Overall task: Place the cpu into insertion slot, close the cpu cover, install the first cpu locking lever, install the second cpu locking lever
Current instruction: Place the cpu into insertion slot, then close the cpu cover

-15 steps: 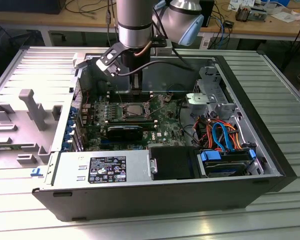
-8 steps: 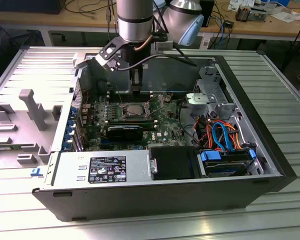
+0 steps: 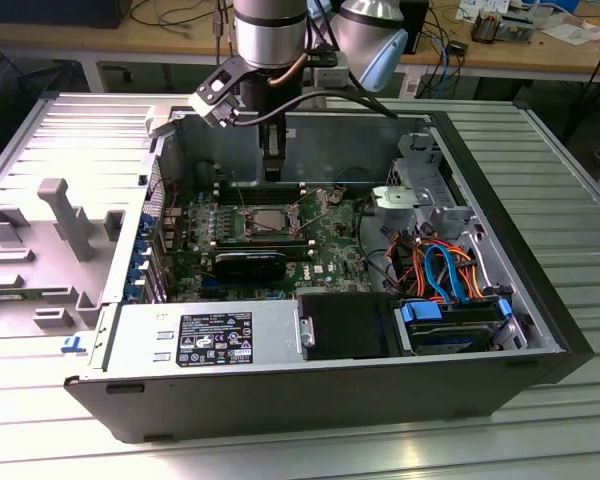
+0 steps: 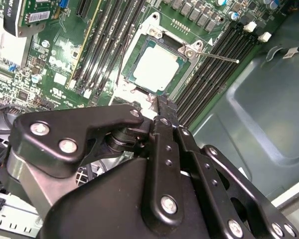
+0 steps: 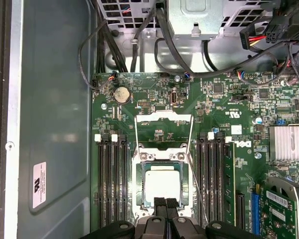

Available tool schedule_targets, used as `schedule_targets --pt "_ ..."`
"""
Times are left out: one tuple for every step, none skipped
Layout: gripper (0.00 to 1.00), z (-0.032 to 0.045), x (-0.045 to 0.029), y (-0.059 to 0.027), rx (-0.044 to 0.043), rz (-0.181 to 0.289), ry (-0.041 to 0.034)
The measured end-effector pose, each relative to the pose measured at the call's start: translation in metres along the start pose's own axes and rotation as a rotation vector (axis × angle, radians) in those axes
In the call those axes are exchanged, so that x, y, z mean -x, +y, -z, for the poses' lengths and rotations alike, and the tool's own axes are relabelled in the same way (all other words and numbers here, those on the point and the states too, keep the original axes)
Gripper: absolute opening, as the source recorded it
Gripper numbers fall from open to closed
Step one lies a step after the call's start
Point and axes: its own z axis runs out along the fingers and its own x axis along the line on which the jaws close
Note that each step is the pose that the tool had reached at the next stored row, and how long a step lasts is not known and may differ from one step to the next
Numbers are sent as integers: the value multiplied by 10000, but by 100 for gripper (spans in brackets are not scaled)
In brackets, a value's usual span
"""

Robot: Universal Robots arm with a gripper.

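Observation:
The cpu (image 5: 162, 184) (image 4: 157, 67), a pale silver square, lies flat in the insertion slot (image 5: 138, 191) (image 3: 265, 222) on the green board. The cpu cover (image 5: 163, 116), a thin silver frame with a window, appears to stand open at the slot's hinged edge. A thin wire locking lever (image 5: 198, 189) (image 4: 219, 57) sticks out free beside the slot. My gripper (image 5: 165, 200) (image 4: 159, 102) (image 3: 272, 175) hangs above the slot's edge, clear of the board. Its black fingers (image 5: 159, 206) are pressed together with nothing between them.
Long black memory slots (image 5: 112, 184) (image 5: 214, 184) flank the socket on both sides. A black graphics card (image 3: 250, 265) lies in front of it. Cables and drive cages (image 3: 450, 270) fill the exterior view's right of the case. The case's metal wall (image 5: 55, 124) stands close behind.

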Motion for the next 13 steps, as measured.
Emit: schedule_targets --pt "11 0 0 0 0 0 0" --pt "11 1 0 0 -1 0 -2" --pt "11 1 0 0 -1 0 -2" --pt "11 1 0 0 -1 0 -2" --pt "11 1 0 0 -1 0 -2" --pt "11 1 0 0 -1 0 -2" --pt "11 1 0 0 -1 0 -1" --pt "11 1 0 0 -1 0 -2" --pt "11 1 0 0 0 -1 -2" --pt "11 1 0 0 -1 0 -2" --pt "11 1 1 6 -1 3 -2" --pt "11 2 1 11 -2 2 -3" --pt "11 1 0 23 -1 0 -3"
